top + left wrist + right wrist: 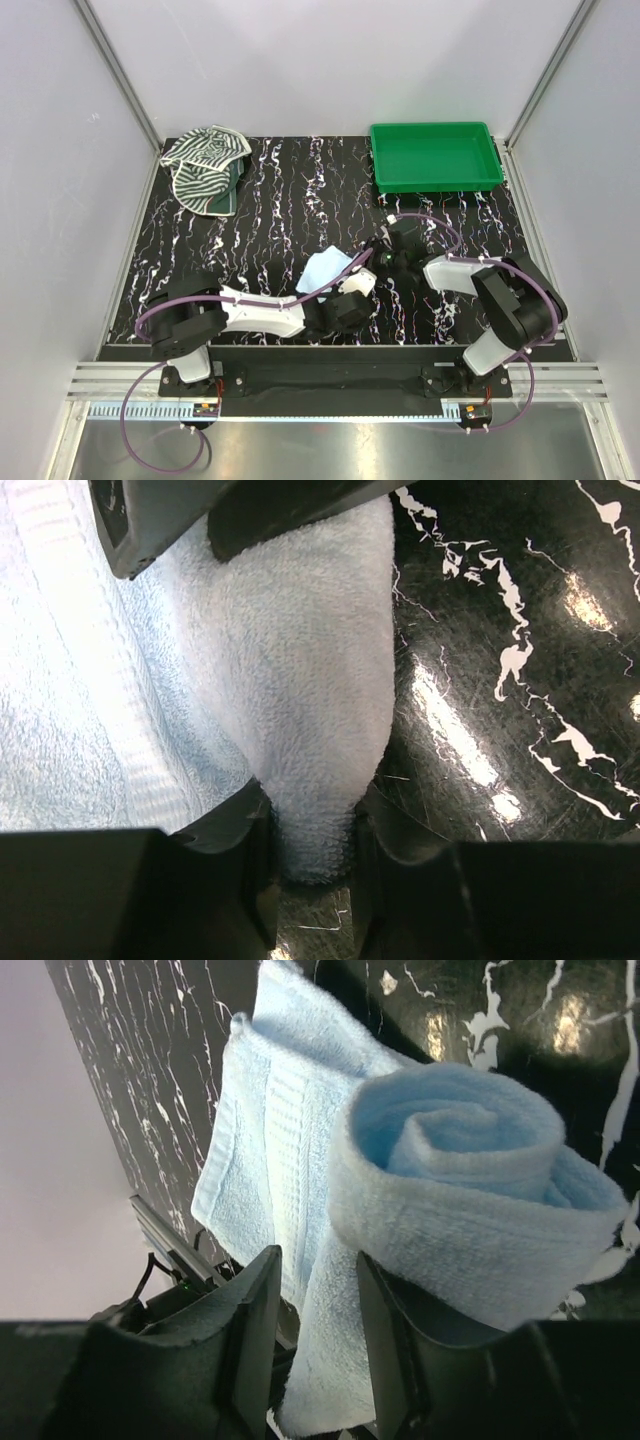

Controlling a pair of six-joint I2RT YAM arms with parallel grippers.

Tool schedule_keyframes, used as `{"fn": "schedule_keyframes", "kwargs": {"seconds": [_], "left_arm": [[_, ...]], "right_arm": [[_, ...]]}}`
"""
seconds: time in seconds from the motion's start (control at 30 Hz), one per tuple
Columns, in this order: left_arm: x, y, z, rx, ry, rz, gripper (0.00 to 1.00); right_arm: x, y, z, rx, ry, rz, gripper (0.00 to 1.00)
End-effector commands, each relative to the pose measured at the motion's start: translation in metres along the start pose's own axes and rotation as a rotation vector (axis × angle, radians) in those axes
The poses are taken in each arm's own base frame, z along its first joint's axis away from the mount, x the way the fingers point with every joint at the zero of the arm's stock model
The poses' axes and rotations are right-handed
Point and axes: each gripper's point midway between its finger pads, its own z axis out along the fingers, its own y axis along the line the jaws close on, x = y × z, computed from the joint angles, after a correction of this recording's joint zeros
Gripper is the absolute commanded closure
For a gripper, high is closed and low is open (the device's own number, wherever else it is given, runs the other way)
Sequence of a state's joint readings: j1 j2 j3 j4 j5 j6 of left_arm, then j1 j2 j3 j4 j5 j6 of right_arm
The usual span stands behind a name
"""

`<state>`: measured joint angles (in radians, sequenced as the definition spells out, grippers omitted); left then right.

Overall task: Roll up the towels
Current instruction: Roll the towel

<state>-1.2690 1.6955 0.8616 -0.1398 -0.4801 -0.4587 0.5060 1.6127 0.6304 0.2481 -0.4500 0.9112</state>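
One blue towel (322, 268), one striped towel (207, 168), one green tray (436, 157).
Before the tray, blue towel is pinched by left gripper (312, 850); right gripper is opening around it.

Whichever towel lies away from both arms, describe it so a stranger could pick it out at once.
Look at the black marbled table and go to its far left corner, across from the green tray at the far right. The crumpled cloth there is the striped towel: zebra-like black-and-white stripes, where the pale blue towel near the arms is plain.
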Motion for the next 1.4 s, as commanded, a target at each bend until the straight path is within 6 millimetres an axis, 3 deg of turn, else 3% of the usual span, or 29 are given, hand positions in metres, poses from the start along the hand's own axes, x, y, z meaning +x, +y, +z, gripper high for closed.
{"fn": "schedule_keyframes", "kwargs": {"seconds": [0.0,0.03,0.2,0.3,0.33,0.37,0.43,0.57,0.6,0.63,0.7,0.73,0.8,0.93,0.97,1.1,1.13,1.2,1.37], "left_arm": [[0.024,-0.002,0.006,0.020,0.072,0.002,0.96],[0.024,-0.001,0.005,0.031,0.073,-0.012,0.99],[0.024,-0.019,0.002,0.187,0.097,-0.144,1.00],[0.023,-0.027,0.001,0.278,0.106,-0.224,1.00],[0.022,-0.026,0.001,0.296,0.108,-0.251,1.00],[0.021,-0.033,-0.002,0.347,0.111,-0.281,1.00],[0.017,-0.033,-0.001,0.380,0.112,-0.326,1.00],[0.006,-0.044,-0.013,0.534,0.100,-0.453,1.00],[0.013,-0.041,-0.014,0.550,0.111,-0.480,1.00],[0.010,-0.037,-0.014,0.567,0.102,-0.516,1.00],[0.001,-0.039,-0.021,0.643,0.085,-0.592,1.00],[0.007,-0.031,-0.019,0.640,0.103,-0.661,1.00],[0.003,-0.030,-0.022,0.683,0.085,-0.710,1.00],[0.016,-0.021,-0.025,0.718,0.095,-0.856,1.00],[0.004,-0.022,-0.031,0.779,0.049,-0.876,1.00],[0.008,-0.015,-0.033,0.848,0.048,-1.032,1.00],[-0.003,-0.014,-0.040,0.899,0.010,-1.066,1.00],[0.006,-0.013,-0.038,0.902,0.032,-1.101,1.00],[0.010,-0.003,-0.037,0.904,0.018,-1.172,1.00]], "right_arm": [[0.009,-0.022,-0.011,0.132,0.015,-0.022,0.54],[0.010,-0.024,-0.014,0.162,0.021,-0.025,0.53],[-0.028,-0.008,-0.046,0.281,-0.081,-0.115,0.28],[-0.058,-0.011,-0.078,0.444,-0.205,-0.153,0.22],[-0.065,-0.021,-0.092,0.531,-0.246,-0.154,0.20],[-0.074,-0.013,-0.103,0.529,-0.288,-0.159,0.19],[-0.080,-0.012,-0.116,0.548,-0.324,-0.157,0.19],[-0.075,0.012,-0.130,0.418,-0.376,-0.157,0.19],[-0.079,0.023,-0.129,0.351,-0.409,-0.166,0.19],[-0.066,0.019,-0.124,0.311,-0.374,-0.159,0.19],[-0.064,0.043,-0.126,0.167,-0.405,-0.173,0.21],[-0.052,0.040,-0.120,0.128,-0.365,-0.168,0.22],[-0.050,0.052,-0.119,0.038,-0.372,-0.162,0.24],[-0.028,0.050,-0.100,-0.064,-0.287,-0.134,0.29],[-0.025,0.051,-0.096,-0.081,-0.276,-0.119,0.29],[-0.016,0.062,-0.083,-0.164,-0.259,-0.123,0.30],[-0.009,0.060,-0.077,-0.173,-0.237,-0.112,0.30],[-0.009,0.072,-0.075,-0.237,-0.243,-0.121,0.30],[0.003,0.069,-0.053,-0.283,-0.207,-0.093,0.35]]}}
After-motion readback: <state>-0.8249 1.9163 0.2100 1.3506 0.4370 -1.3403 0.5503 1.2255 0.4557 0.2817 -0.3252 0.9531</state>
